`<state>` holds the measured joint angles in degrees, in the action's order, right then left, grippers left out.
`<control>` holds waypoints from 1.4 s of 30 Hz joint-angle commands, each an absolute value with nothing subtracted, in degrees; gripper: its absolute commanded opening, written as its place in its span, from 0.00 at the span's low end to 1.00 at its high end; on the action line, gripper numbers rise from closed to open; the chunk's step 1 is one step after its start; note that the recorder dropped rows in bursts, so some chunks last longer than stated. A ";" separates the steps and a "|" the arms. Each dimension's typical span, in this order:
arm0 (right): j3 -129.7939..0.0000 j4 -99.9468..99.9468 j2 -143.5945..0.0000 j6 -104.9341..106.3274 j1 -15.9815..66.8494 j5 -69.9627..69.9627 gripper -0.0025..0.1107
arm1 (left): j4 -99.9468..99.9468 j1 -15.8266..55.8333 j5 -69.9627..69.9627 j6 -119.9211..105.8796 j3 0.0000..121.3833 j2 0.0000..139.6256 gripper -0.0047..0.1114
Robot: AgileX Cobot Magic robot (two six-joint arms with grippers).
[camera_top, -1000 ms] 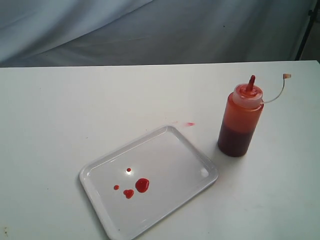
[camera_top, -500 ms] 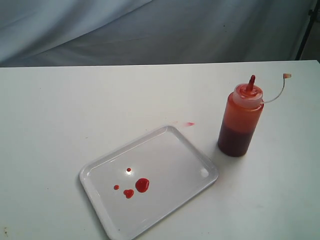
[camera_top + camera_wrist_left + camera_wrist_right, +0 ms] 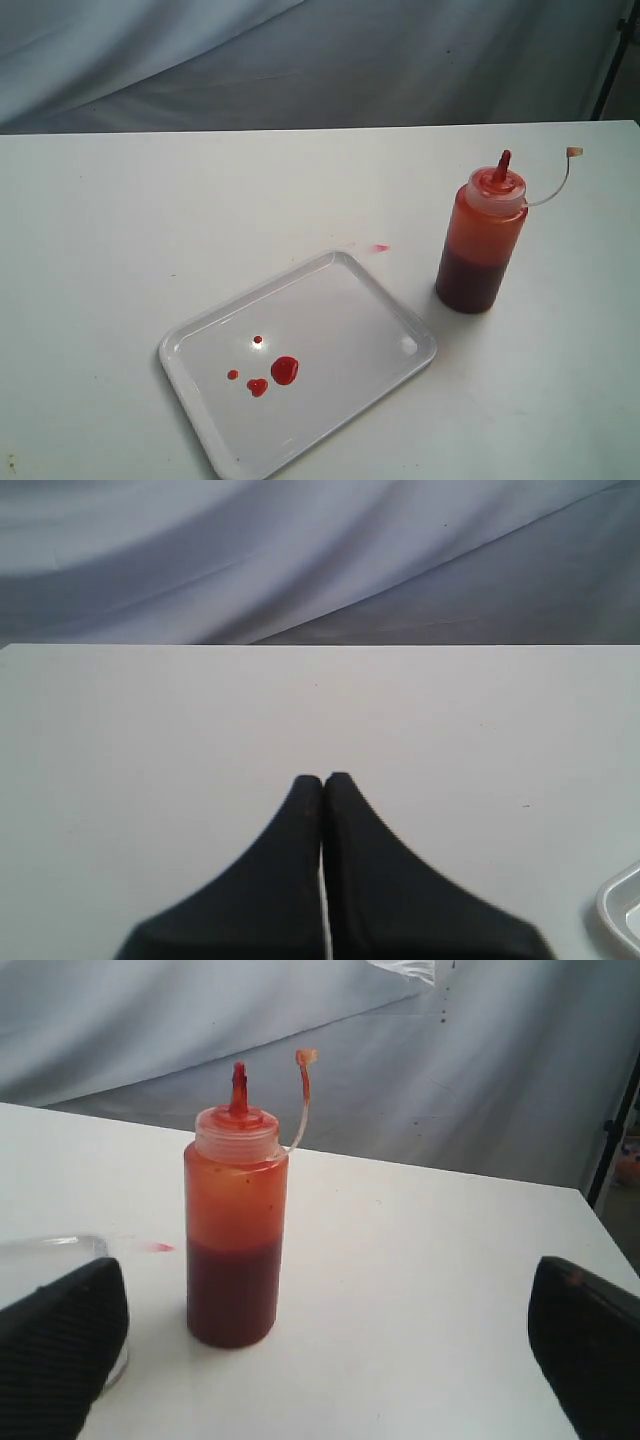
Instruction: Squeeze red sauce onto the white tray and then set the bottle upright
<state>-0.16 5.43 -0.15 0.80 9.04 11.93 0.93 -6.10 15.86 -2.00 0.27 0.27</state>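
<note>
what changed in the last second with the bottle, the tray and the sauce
Nothing visibly changed. The bottle stands upright on the table beside the white tray, just as before. The drops of red sauce lie in the same spots on the tray, and the small red smear on the table is where it was.

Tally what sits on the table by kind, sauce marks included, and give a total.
Translucent orange-red plastic squeeze bottle: 1
Flat rectangular glossy white plastic tray: 1
Round red sauce drops on the tray: 4
Faint red smear just outside the tray: 1
Total: 7
</note>
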 commanded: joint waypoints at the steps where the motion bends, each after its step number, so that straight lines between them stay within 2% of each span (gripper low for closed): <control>1: 0.00 4.51 0.00 2.14 8.62 15.82 0.95 | 1.15 -6.34 15.25 -2.12 0.00 0.00 0.04; 12: 0.00 6.64 0.00 -2.40 8.45 19.29 0.95 | 1.15 -6.34 15.25 -2.00 0.00 0.00 0.04; 22: 0.00 7.30 0.00 -4.95 -2.65 19.96 0.95 | 1.15 -6.34 15.25 -2.12 0.00 0.00 0.04; 42: 0.00 7.30 0.00 -4.95 -2.92 19.70 0.95 | 1.15 -6.34 15.25 -2.00 0.00 0.00 0.04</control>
<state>-0.16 6.88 -0.15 -4.63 -2.63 19.79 0.93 -6.10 15.86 -2.11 0.27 0.27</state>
